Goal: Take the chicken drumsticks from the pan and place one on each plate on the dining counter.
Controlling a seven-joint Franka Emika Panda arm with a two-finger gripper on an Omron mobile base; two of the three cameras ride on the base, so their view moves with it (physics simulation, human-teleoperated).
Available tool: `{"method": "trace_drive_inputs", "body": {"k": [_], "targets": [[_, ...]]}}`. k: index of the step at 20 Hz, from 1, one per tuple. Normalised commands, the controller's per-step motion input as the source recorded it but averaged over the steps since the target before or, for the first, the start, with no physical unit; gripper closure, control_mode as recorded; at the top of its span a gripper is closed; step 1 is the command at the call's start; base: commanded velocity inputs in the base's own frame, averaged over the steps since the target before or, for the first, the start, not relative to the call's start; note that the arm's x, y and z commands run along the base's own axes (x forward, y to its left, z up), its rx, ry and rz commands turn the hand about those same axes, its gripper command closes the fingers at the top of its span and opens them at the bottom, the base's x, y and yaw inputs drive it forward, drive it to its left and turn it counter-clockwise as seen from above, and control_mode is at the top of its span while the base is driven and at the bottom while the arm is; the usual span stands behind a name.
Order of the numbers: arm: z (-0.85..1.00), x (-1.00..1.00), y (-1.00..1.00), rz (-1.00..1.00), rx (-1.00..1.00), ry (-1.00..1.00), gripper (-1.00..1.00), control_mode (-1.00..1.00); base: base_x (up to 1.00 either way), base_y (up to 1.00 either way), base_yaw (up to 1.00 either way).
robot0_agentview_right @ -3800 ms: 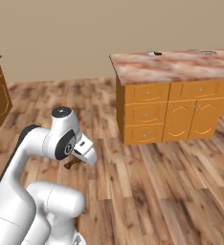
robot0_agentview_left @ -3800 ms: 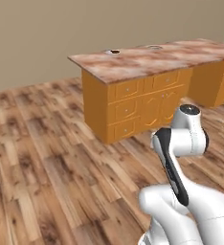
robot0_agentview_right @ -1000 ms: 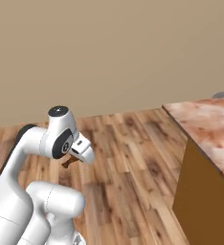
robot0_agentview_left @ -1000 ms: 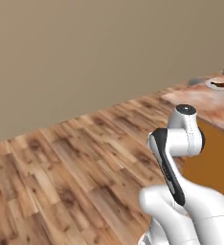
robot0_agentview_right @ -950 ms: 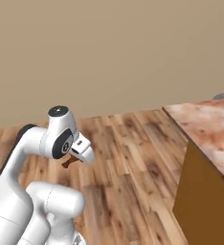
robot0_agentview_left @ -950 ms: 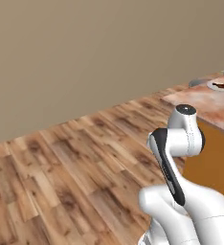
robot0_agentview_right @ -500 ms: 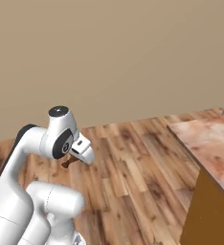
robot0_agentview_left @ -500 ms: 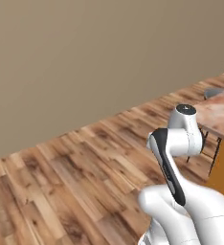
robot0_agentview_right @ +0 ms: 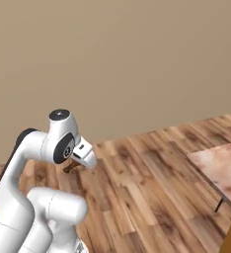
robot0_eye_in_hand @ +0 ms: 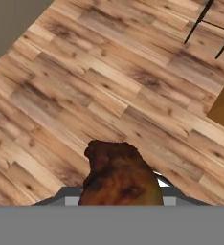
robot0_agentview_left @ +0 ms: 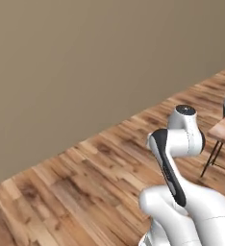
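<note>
Close up, chicken drumstick (robot0_eye_in_hand: 119,177) dark brown, lumpy, glossy; fingers clamped on it; arm folded, gripper (robot0_agentview_right: 74,165) tucked low beside elbow above wood floor (robot0_eye_in_hand: 85,81).

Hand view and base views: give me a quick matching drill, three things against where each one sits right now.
Things:
1. drumstick
2. counter
3. wall

Places:
A. behind the wood floor
B. held in the gripper, above the floor
C. at the right edge of the right base view

Pairs: 1-B, 2-C, 3-A
</note>
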Motion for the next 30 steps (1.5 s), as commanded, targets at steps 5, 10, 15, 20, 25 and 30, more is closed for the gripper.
{"method": "trace_drive_inputs", "body": {"k": [5, 10, 15, 20, 25, 30], "targets": [[0.00, 0.00, 0.00, 0.00, 0.00, 0.00, 1.00, 1.00, 0.88, 0.27, -0.43], [0.00, 0.00, 0.00, 0.00, 0.00, 0.00, 1.00, 1.00, 0.78, 0.29, -0.57], [0.00, 0.00, 0.00, 0.00, 0.00, 0.00, 1.00, 1.00, 0.83, 0.36, -0.54], [0.00, 0.00, 0.00, 0.00, 0.00, 0.00, 1.00, 1.00, 0.92, 0.49, -0.48], [0.00, 0.00, 0.00, 0.00, 0.00, 0.00, 1.00, 1.00, 0.93, 0.51, -0.46], [0.00, 0.00, 0.00, 0.00, 0.00, 0.00, 1.00, 1.00, 0.93, 0.52, -0.46]]}}
